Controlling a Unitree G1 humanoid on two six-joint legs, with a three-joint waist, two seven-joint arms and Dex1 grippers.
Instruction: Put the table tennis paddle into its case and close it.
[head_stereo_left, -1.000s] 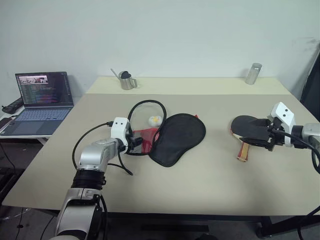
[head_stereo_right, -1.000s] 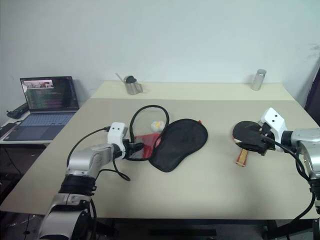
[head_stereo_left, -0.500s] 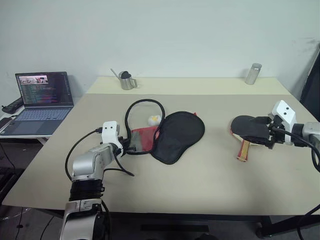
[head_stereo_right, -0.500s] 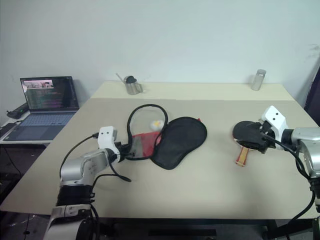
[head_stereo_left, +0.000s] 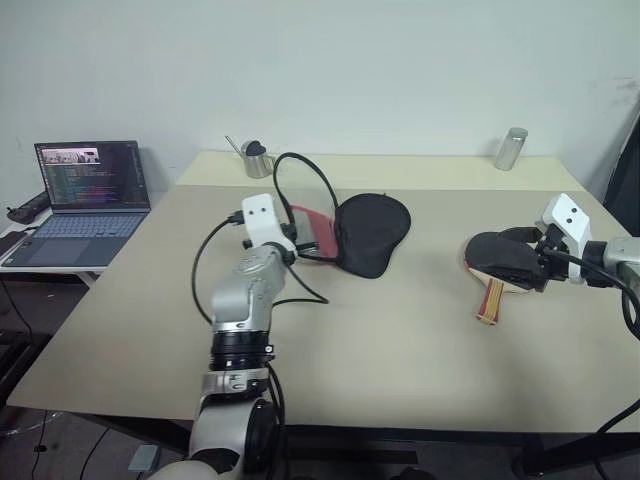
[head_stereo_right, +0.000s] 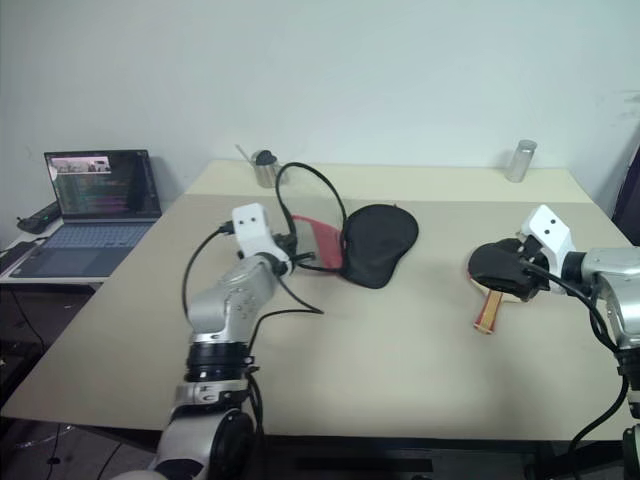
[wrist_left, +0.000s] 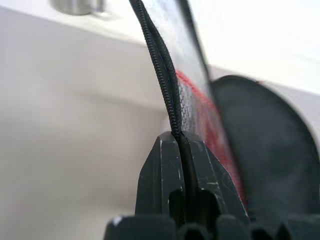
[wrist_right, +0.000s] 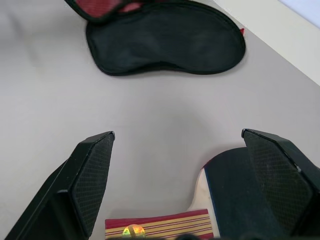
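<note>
Left gripper (wrist_left: 181, 142) pinches black-and-red fabric case (head_stereo_left: 372, 228) zipper edge; right gripper (wrist_right: 192, 150) wide over paddle (head_stereo_left: 497, 265).
Your far-edge clutter: metal cup (head_stereo_left: 257, 160), steel cylinder (head_stereo_left: 511, 148); laptop (head_stereo_left: 85, 190) left.

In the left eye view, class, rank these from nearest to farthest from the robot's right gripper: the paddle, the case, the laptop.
1. The paddle: on the table directly beneath the right gripper, whose fingers stand open over it.
2. The case: mid-table, toward the robot's left, its zipper edge pinched by the left gripper.
3. The laptop: on a side surface beyond the table's left edge.
</note>
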